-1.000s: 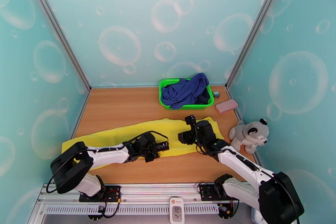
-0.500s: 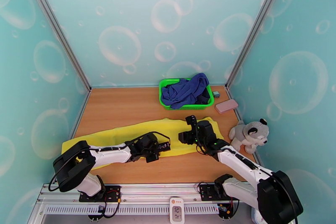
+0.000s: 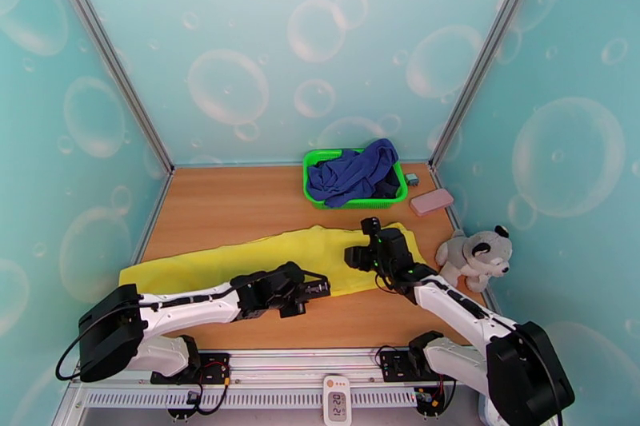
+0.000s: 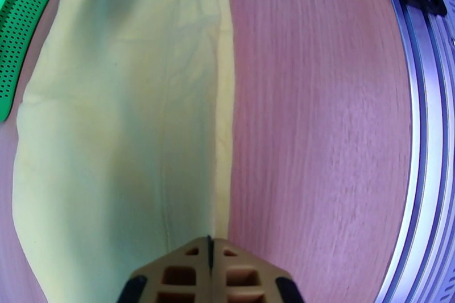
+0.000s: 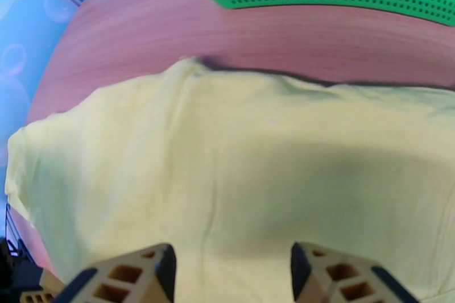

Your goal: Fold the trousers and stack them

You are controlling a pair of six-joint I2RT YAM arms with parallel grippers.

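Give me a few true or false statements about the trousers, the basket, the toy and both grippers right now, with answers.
1. The yellow trousers lie stretched out across the table. True.
2. The green basket is empty. False: a blue garment is piled in it.
3. The left gripper is shut on the trousers' near edge. True.
4. The right gripper is clamped shut. False: its fingers stand apart over the yellow fabric.
5. The plush dog sits inside the basket. False: it sits on the table by the right wall.
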